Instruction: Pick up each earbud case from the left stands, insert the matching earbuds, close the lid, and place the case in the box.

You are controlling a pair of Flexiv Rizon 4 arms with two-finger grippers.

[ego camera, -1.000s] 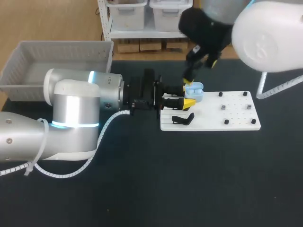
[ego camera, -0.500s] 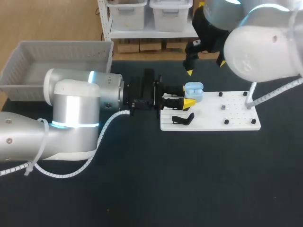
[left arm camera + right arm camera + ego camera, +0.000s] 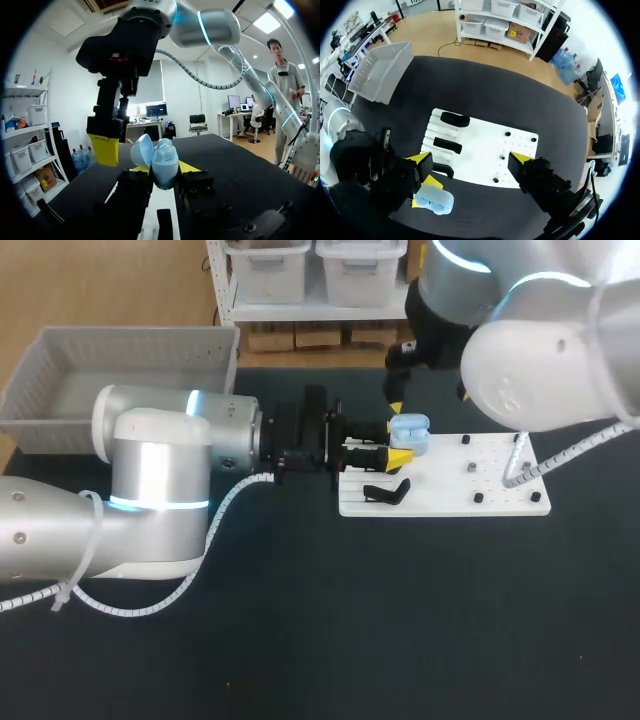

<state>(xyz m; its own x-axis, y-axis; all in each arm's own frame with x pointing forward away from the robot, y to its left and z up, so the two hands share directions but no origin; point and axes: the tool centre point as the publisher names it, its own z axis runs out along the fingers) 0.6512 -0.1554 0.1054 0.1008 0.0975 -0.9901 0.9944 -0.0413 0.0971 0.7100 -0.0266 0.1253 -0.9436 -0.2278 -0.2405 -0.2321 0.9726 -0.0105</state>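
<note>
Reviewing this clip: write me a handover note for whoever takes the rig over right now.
Left gripper: shut on the light blue earbud case, lid open, held over the left end of the white board.
Right gripper: open, empty, above the table just behind the board, near the case.
Done: case is off its stand. Both earbuds look seated.
Left: close lid, put case in the grey box.

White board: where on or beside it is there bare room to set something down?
Free: the white board's middle strip between the black stand and the pegs; the dark table along its near edge. Crowded: its stand end, where the left gripper holds the blue case.
</note>
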